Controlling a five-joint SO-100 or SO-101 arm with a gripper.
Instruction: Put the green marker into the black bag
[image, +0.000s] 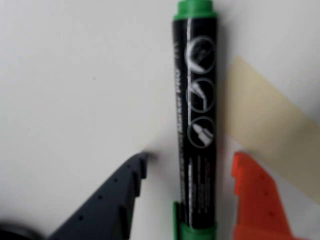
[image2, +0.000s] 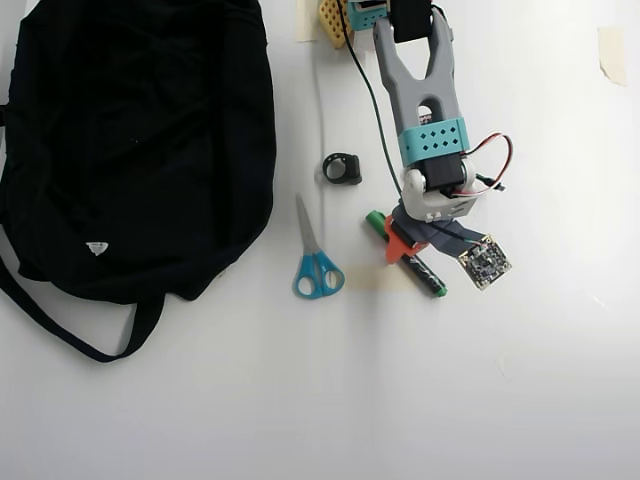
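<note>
The green marker (image: 196, 115) lies flat on the white table, its black barrel with white print running up the wrist view and green showing at both ends. My gripper (image: 191, 160) is open and straddles it: the dark finger (image: 112, 200) stands left of the barrel and the orange finger (image: 255, 200) right of it, each with a gap of bare table to the marker. In the overhead view the gripper (image2: 408, 248) hovers over the middle of the marker (image2: 430, 280). The black bag (image2: 130, 140) lies far to the left, well apart from the arm.
Blue-handled scissors (image2: 315, 262) lie between bag and marker. A small black ring-shaped object (image2: 342, 168) sits above them. A strip of beige tape (image: 270, 130) is stuck to the table beside the marker. Another tape piece (image2: 612, 52) sits at the far right.
</note>
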